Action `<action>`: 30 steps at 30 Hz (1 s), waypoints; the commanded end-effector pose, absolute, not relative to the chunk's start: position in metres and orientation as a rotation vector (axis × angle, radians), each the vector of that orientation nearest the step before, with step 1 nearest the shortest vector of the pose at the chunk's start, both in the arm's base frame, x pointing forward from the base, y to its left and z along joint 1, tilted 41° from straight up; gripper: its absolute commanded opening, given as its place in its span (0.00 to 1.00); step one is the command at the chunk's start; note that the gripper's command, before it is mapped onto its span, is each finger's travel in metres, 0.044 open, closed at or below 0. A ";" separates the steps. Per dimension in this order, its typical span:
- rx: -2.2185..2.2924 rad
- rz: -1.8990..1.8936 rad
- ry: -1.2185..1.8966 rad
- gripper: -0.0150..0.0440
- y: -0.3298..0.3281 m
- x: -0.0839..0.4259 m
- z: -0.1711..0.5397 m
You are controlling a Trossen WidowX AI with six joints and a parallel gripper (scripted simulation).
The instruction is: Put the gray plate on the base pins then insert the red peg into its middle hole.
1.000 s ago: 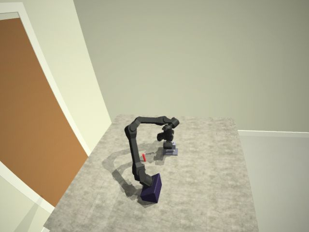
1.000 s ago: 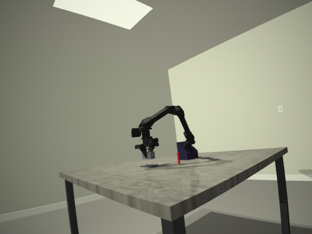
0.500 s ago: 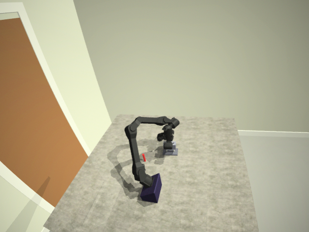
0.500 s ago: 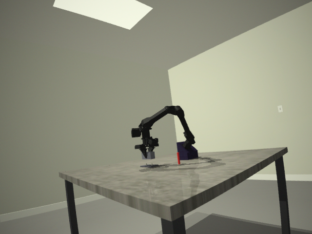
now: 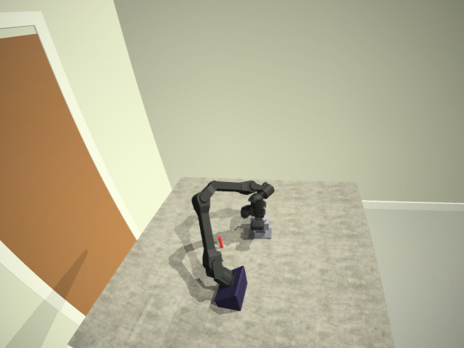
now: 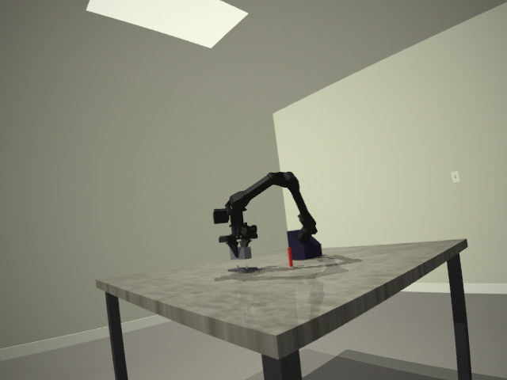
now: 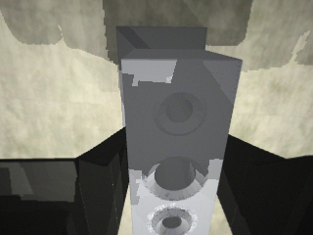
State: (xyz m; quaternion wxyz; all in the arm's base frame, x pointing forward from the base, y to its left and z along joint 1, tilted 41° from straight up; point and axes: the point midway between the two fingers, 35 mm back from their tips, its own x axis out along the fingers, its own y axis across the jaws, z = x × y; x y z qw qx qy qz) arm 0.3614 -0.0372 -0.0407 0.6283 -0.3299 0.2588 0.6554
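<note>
Exterior view, left to right: nearest the worktop's [image 5: 318,262] [image 6: 184,294] [image 7: 54,98] left corner, the gripper [image 5: 258,225] [image 6: 241,249] [image 7: 166,130] grips the gray plate [image 5: 265,223] [image 6: 243,253] [image 7: 147,122] above the base [image 5: 267,235] [image 6: 234,270] [image 7: 166,38]; the red peg [image 5: 220,242] [image 6: 290,256] stands upright; the dark blue block [image 5: 241,288] [image 6: 302,250] sits toward the far edge.

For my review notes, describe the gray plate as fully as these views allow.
The gray plate is a thick, straight-edged block with a smooth, plain finish. Three round, flared holes run in a row along its top face, the middle one widest. The gripper is shut on it, a dark finger at each long side. It hangs above the base, with a visible gap, so it is not seated. What it is made of cannot be told.
</note>
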 end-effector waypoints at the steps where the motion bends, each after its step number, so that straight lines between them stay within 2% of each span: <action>1: -0.753 1.506 0.595 0.25 -0.031 0.360 -0.048; 30: -0.757 1.506 0.591 0.25 -0.015 0.361 -0.066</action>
